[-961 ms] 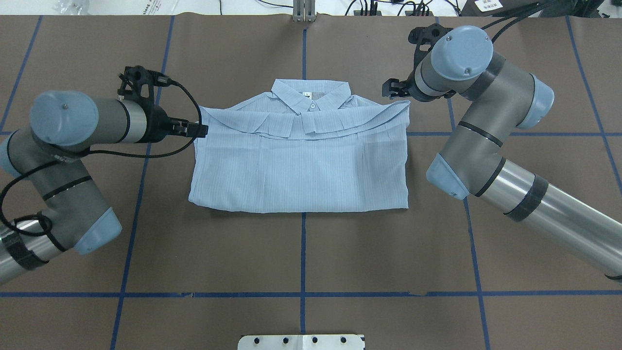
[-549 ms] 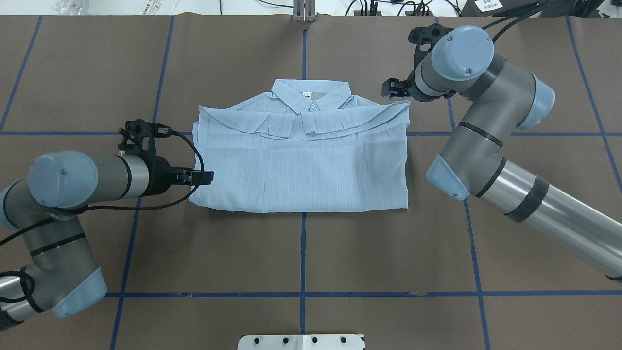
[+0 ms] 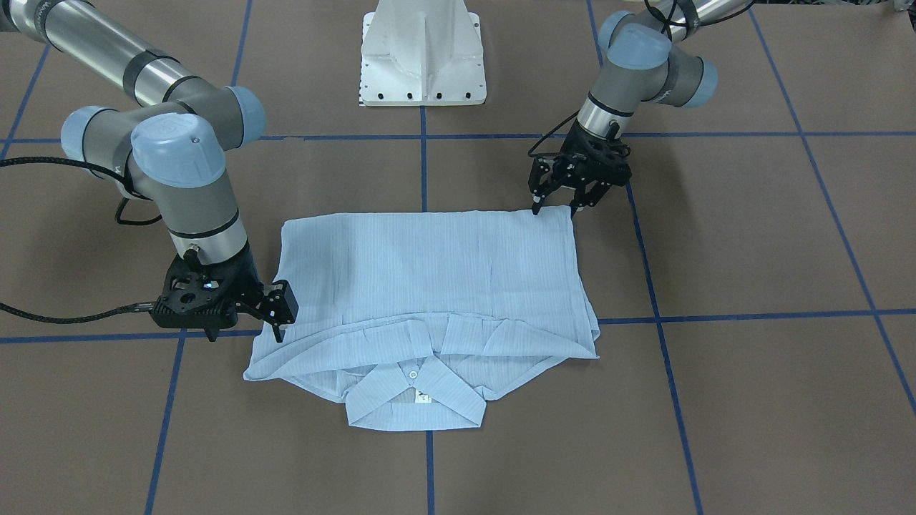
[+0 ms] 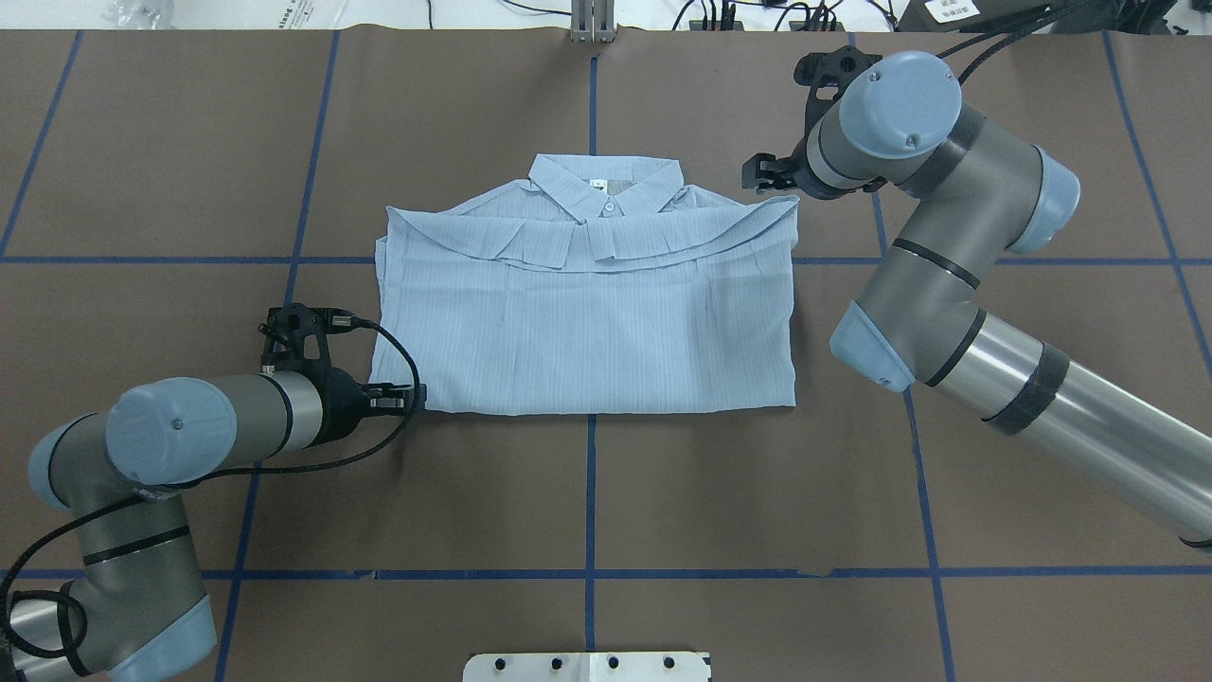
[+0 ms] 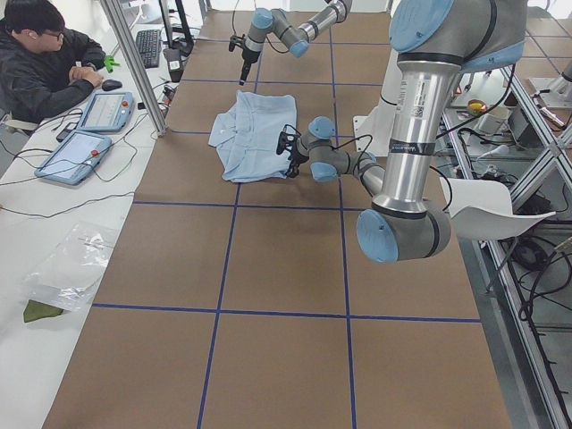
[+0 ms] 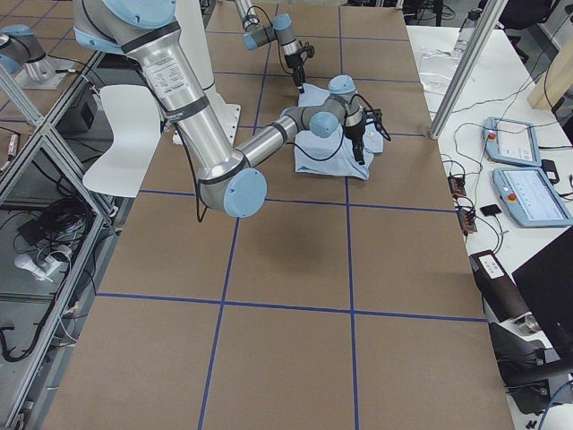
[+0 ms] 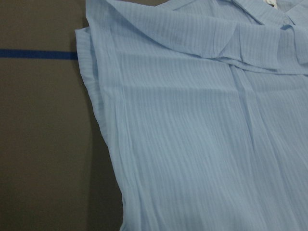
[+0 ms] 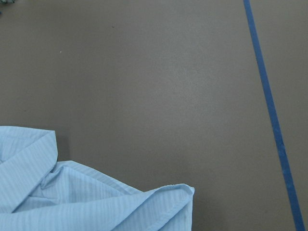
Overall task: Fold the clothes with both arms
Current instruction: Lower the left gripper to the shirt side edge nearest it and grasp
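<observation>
The striped light blue shirt [image 4: 587,322] lies in the middle of the brown-covered table [image 4: 587,493]. It is already folded into a wide rectangle, with the sleeves tucked in and the pointed collar [image 4: 606,185] on the far side from the robot. The flat, squared shape gives clean edges and corners for another fold.

The left gripper [image 3: 554,207] hangs at the shirt's near-left hem corner with its two fingers spread apart, one on each side of that corner. It holds nothing. This looks like a set-up to pinch the stacked layers at the hem, where the thin fabric is easiest to catch. Whether the fingertips touch the cloth cannot be told.

The right gripper [image 4: 762,175] sits just beside the far-right shoulder corner, next to the folded-over edge, and its wrist view shows that corner at the bottom with bare table beyond. Its fingers stand wide open. The two arms sit at diagonally opposite corners, well apart from each other. This probably keeps them from crowding while each works one end of the shirt.

The crinkly, semi-sheer cloth will likely slip or drag its lower layers if only the top sheet is gripped.
</observation>
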